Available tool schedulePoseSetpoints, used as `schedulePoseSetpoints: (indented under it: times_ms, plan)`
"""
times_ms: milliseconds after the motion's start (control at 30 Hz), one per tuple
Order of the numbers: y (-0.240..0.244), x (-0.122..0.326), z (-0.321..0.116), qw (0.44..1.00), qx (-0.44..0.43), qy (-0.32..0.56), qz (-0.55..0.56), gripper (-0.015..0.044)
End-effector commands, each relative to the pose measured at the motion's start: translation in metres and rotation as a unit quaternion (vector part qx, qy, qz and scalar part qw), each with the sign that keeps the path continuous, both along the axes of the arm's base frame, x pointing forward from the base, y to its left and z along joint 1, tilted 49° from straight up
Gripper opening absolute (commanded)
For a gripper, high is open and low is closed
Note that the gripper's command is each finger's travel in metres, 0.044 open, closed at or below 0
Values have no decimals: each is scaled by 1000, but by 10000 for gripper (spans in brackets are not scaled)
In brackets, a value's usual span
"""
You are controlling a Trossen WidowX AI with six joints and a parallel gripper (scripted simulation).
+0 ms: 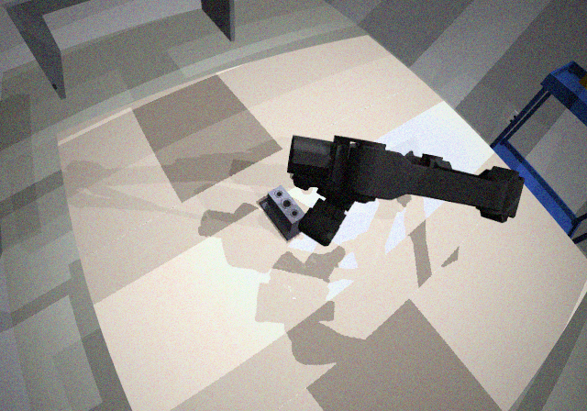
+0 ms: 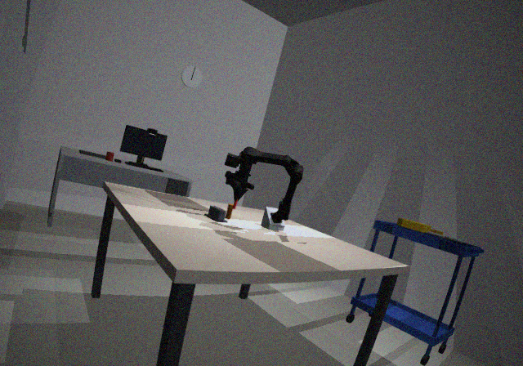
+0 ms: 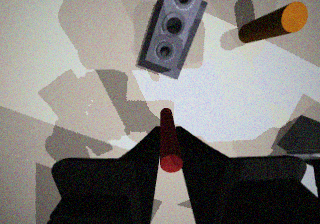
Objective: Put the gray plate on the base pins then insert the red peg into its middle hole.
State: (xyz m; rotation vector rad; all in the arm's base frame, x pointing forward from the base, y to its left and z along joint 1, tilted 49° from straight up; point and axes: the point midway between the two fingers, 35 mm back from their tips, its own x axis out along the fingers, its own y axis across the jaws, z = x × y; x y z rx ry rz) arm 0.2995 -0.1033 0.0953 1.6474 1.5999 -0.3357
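Note:
The gray plate (image 1: pixel 290 207) (image 3: pixel 187 39) lies flat on the dark base (image 1: pixel 261 203) (image 3: pixel 156 66), its three holes facing up. The two outer holes look filled by the pins; the middle hole looks dark and empty. In the exterior view plate and base are one small dark block. My gripper (image 2: pixel 236 200) (image 3: pixel 168 130) is shut on the red peg (image 2: pixel 234 205) (image 3: pixel 170 146), which hangs upright, point down, above the table. In the wrist view the plate is ahead of the peg, not under it. The fingers and peg are hidden in the top view.
An orange cylinder (image 2: pixel 229 211) (image 3: pixel 294 17) stands upright beside the base, at the upper right in the wrist view; the arm hides it in the top view. A pale wedge-shaped block (image 2: pixel 270 218) stands by the arm's foot. A blue cart (image 2: pixel 422 237) is beyond the table.

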Motion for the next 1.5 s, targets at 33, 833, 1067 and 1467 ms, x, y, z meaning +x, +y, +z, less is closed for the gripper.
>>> schedulePoseSetpoints:
  times_ms: [33,833,1067,1467]
  plan:
    - [-13,7,-13,1000,-2,-2,4,0]
    - [-58,26,-70,1000,3,-3,15,0]
    - [-62,27,-74,1000,4,-4,16,0]
    - [-64,27,-76,1000,4,-4,16,0]
